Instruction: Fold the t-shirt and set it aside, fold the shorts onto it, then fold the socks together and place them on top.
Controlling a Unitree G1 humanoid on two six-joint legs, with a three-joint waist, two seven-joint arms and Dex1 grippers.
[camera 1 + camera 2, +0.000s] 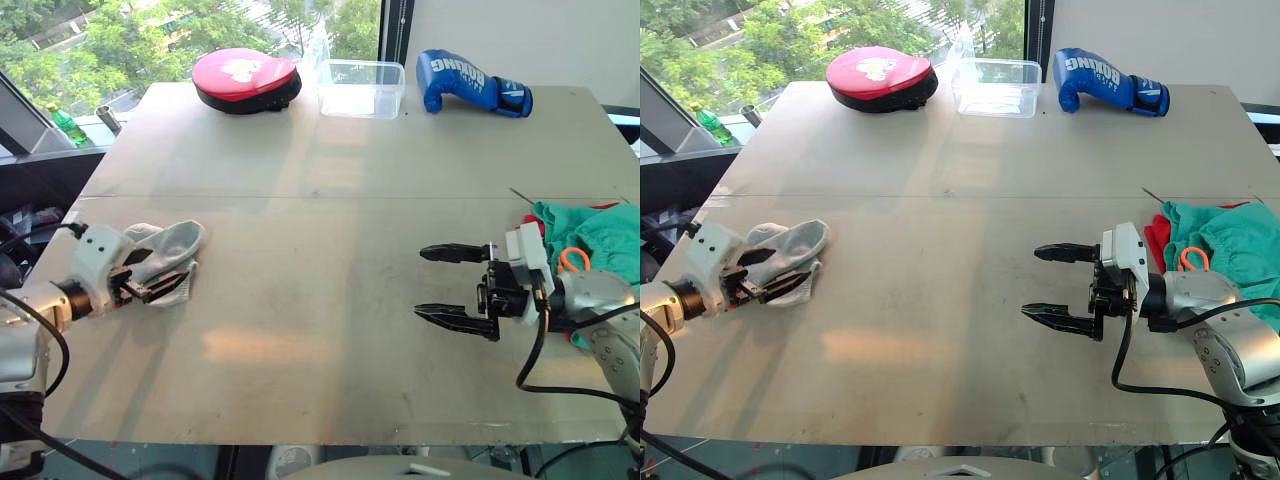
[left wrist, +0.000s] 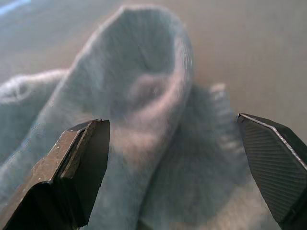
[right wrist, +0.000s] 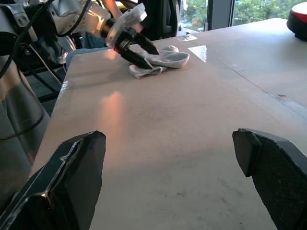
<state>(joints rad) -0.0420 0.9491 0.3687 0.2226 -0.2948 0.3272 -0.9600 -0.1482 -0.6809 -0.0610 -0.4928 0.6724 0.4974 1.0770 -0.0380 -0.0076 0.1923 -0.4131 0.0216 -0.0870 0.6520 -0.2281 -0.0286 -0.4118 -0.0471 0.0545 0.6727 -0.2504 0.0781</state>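
Nearest the camera, the left gripper (image 1: 160, 280) has its two black fingers (image 2: 79, 167) spread fairly wide, one on each side of the socks (image 1: 170, 250), with nothing pinched between them yet. The socks lie straight ahead of these fingers, a soft, light grey knit pair bunched into a rumpled, rounded heap near the table's left edge; their long axis appears to run roughly along the reach of the fingers, toward the table's (image 1: 330, 330) middle. The left arm is plainly the nearer one, so the coming closure on the socks looks to be its job. Across the table, well apart, the right gripper (image 1: 455, 285) hangs over bare matte surface with its ribbed fingers wide and empty, pointing toward the socks. Just behind its wrist, at the table's right edge, the teal-green shorts (image 1: 600, 240) lie crumpled, thin and lightweight, orange drawstring showing, with a strip of the red t-shirt (image 1: 528, 222) peeking from beneath them. The stack seems ready for the socks.
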